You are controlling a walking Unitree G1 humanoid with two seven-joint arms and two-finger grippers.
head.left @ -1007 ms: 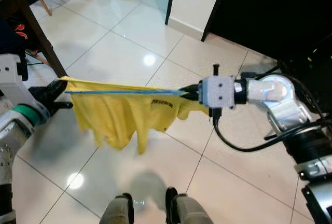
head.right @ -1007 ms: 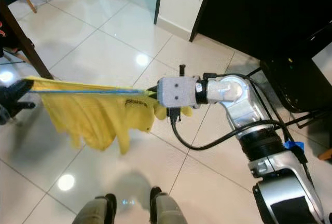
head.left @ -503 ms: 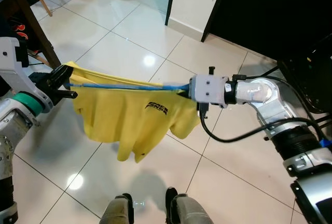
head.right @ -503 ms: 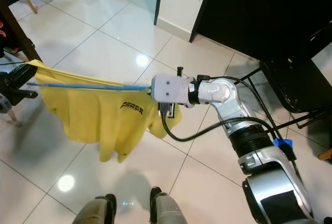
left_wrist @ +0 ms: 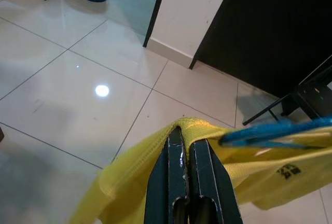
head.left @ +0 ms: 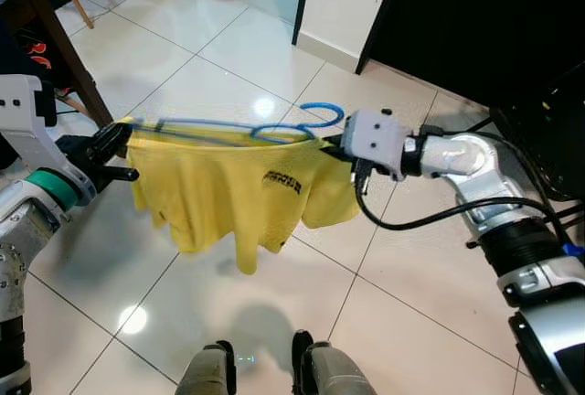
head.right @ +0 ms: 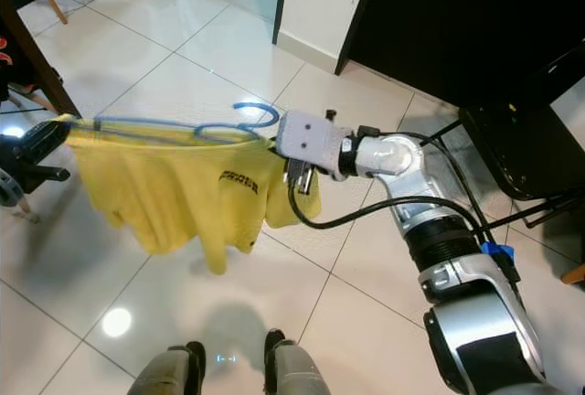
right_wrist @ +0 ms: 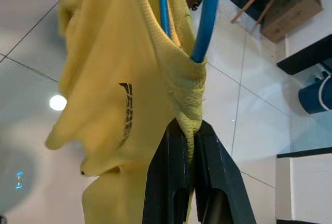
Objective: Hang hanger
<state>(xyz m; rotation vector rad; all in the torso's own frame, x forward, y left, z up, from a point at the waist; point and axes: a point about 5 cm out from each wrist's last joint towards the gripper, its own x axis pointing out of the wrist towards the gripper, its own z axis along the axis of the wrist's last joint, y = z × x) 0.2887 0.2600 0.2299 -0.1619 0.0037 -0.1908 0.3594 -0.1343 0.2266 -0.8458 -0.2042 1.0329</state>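
A: How is the hanger point(head.left: 239, 126) laid out?

B: Its long axis is stretched almost level across the middle of the left eye view, from centre-left to just right of centre, with the thin blue hook curled at the right end. A yellow shirt point(head.left: 239, 196) is draped from it, well above the glossy white tiled floor point(head.left: 430, 322).

A: By what is it held?

B: At the left edge, the left claw point(head.left: 117, 150) is pressed together on one shoulder of the shirt; right of centre, the right claw point(head.left: 331, 146) is pinched on the other.

A: What is added by the wrist views?

B: In the left wrist view, knit fabric is seen folded over the shut fingers point(left_wrist: 167, 175). In the right wrist view, a dark printed logo and the rounded blue hanger wire are shown above the cloth bunched in the fingers point(right_wrist: 168, 182).
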